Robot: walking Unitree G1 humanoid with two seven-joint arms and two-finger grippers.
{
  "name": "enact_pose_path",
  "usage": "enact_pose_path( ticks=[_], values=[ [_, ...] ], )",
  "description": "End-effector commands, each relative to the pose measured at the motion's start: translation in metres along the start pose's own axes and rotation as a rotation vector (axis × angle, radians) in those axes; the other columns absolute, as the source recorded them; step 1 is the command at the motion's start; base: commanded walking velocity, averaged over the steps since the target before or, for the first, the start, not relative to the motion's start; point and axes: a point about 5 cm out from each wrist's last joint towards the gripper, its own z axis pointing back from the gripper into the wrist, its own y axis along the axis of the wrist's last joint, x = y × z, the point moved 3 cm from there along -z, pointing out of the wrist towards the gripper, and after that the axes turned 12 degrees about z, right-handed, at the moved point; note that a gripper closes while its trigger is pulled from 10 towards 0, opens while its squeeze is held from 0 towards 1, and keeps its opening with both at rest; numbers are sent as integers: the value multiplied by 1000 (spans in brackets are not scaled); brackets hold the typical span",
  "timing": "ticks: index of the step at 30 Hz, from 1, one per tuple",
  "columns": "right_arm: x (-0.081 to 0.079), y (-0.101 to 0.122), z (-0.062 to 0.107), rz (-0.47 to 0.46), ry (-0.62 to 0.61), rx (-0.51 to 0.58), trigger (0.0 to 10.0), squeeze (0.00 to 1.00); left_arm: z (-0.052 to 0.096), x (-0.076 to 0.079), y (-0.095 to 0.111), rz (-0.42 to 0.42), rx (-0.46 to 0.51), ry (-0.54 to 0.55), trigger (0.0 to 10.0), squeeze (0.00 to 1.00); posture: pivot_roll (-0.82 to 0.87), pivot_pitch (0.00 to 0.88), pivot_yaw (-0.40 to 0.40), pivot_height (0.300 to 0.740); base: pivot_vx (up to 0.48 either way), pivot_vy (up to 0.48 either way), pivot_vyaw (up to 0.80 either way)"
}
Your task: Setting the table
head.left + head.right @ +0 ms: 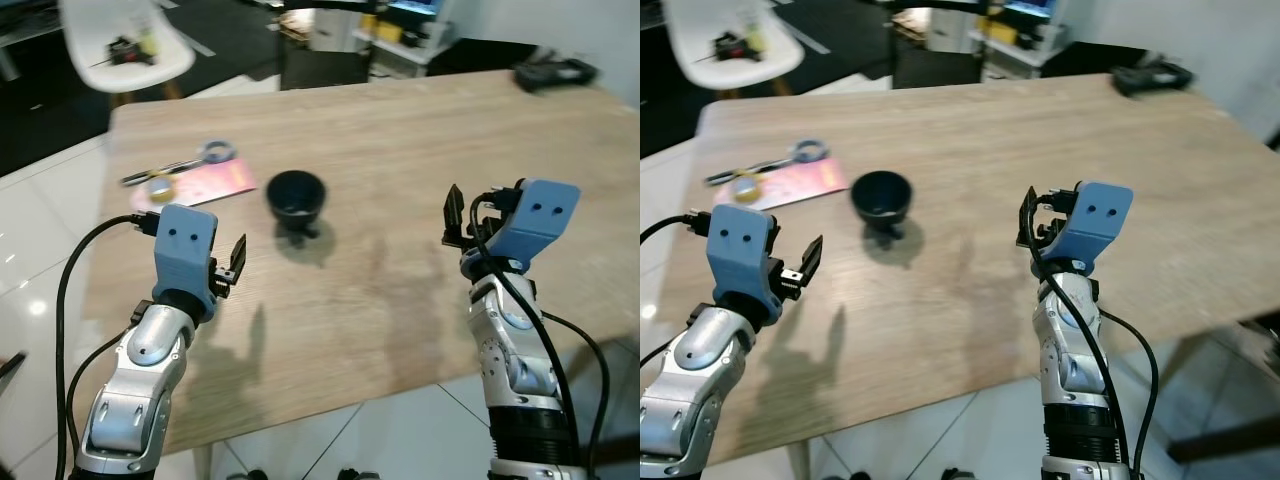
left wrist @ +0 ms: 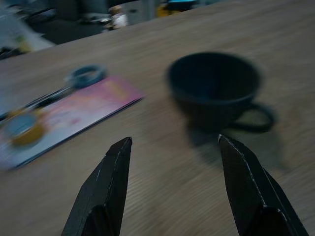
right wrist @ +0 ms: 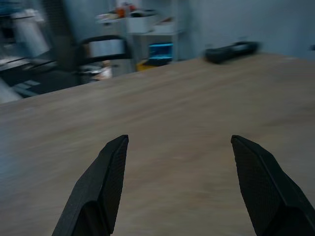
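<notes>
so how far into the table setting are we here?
Early. Done: one dark cup stands upright on the wooden table, beside a pink card and rolls of tape. In hand: nothing; the left pincer and right pincer are both open above the tabletop, the left facing the cup. Left: any plates or cutlery.

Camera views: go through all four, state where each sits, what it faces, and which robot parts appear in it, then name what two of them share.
Left eye view: on the head, looking forward and down at the wooden table; both silver arms show.
Right eye view: beside it, same scene; left gripper and right gripper raised over the near edge.
Left wrist view: along its open black fingers toward the dark cup and pink card.
Right wrist view: along its open fingers across the bare tabletop.
Shared: the cup shows in the left wrist and both eye views.
</notes>
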Motion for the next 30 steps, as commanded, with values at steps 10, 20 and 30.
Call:
enact_pose_path(
  ticks=[10, 20, 30],
  values=[
    [3, -5, 2, 7, -1, -14, 10000, 0, 0, -1, -8, -7, -22, 3, 10000, 0, 80, 114, 38, 740, 0, 0, -762],
    [3, -6, 2, 12, 0, -16, 10000, 0, -1, 0, -8, -6, -21, -1, 10000, 0, 77, 111, 38, 740, 0, 0, -763],
    [4, -7, 3, 13, -2, -18, 10000, 0, -1, 1, -8, -3, -20, -4, 10000, 0, 75, 114, 40, 740, 0, 0, -764]
  ],
)
